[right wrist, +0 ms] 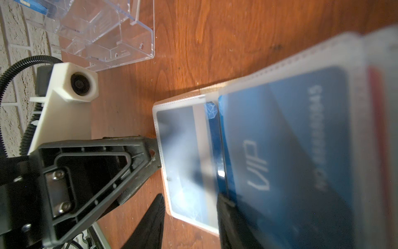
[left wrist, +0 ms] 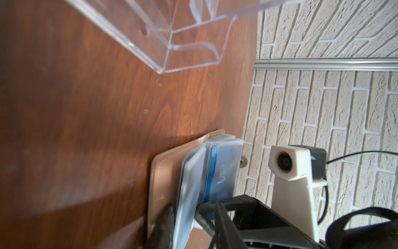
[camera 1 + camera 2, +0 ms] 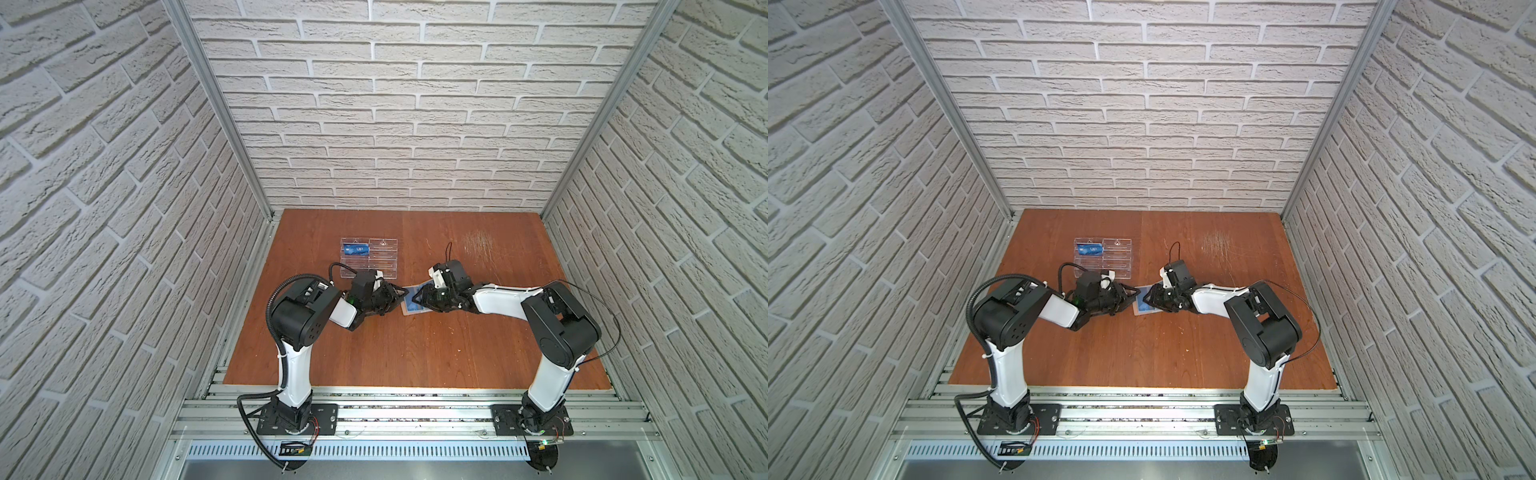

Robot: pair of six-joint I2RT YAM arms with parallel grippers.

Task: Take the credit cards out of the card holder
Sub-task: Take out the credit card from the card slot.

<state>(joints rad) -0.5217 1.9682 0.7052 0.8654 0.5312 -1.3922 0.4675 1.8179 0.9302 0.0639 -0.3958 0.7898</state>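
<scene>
Between both grippers lies the open card holder (image 3: pixel 412 306); the right wrist view best reads the sleeved credit card (image 1: pixel 286 155) — long axis along its lettering; left gripper (image 1: pixel 159 179) straddles a page edge, right gripper's (image 3: pixel 417 296) hold unclear.

Both arms bent inward, left claw (image 3: pixel 400 293) and right claw (image 3: pixel 415 298) near-touching

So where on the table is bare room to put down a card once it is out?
The near half of the table, between the two arm bases, is bare. So is the far right corner, by the scratched patch. It is crowded mid-table: both tools meet at the card holder, with the clear rack just behind the left arm's wrist.
</scene>
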